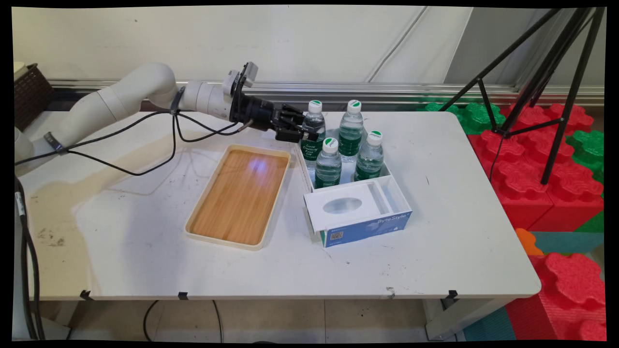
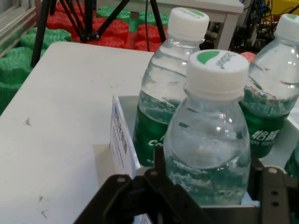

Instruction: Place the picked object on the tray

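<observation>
As I read it from my station, the arm reaches in level from the left and the gripper [image 1: 301,131] sits at the back left bottle [image 1: 313,129], one of four water bottles standing in the open box [image 1: 360,220] right of centre on the counter [image 1: 454,203]. In the hand view that bottle [image 2: 208,135] fills the space between the black fingers [image 2: 273,186], which stand on either side of its body below the shoulder; they look drawn in close against the clear plastic, so I judge them clamped on the bottle, though the actual contact lies at the bottom edge of that view and is partly cut off. The bottle is upright, white cap with a green mark on top, green label low on the body, and it appears to rest in the box beside its neighbours: I see no clear gap beneath it in either view. The back right bottle [image 1: 351,129], the front left bottle [image 1: 328,163] and the front right bottle [image 1: 369,157] stand close together, untouched. The box's near part is a white lid panel with an oval window and a blue front face.

Left of the box, just beside it, lies the wooden tray [image 1: 238,195] with a pale rim; nothing lies in it. So far as progress can be judged: one bottle is gripped, none has left the box, and the tray holds nothing.
</observation>
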Motion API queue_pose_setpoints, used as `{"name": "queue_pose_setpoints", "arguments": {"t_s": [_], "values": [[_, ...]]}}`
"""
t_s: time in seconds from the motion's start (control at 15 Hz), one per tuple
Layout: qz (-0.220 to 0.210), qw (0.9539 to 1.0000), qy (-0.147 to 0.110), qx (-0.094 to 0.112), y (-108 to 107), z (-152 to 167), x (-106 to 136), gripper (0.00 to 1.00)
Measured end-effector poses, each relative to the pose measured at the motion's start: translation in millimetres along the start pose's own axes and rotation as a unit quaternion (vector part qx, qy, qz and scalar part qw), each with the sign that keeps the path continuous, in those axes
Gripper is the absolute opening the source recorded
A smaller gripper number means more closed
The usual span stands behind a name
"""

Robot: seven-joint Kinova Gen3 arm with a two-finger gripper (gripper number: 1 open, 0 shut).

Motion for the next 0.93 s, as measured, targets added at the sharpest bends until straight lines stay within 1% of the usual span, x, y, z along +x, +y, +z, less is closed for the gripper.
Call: {"name": "queue_pose_setpoints", "arguments": {"t_s": [0.33,0.93], "values": [[-0.006,1.0,0.003,-0.001,-1.5,-7.0,5.2,0.0],[-0.002,0.9996,0.029,-0.001,-0.5,-20.0,41.2,0.0]]}}
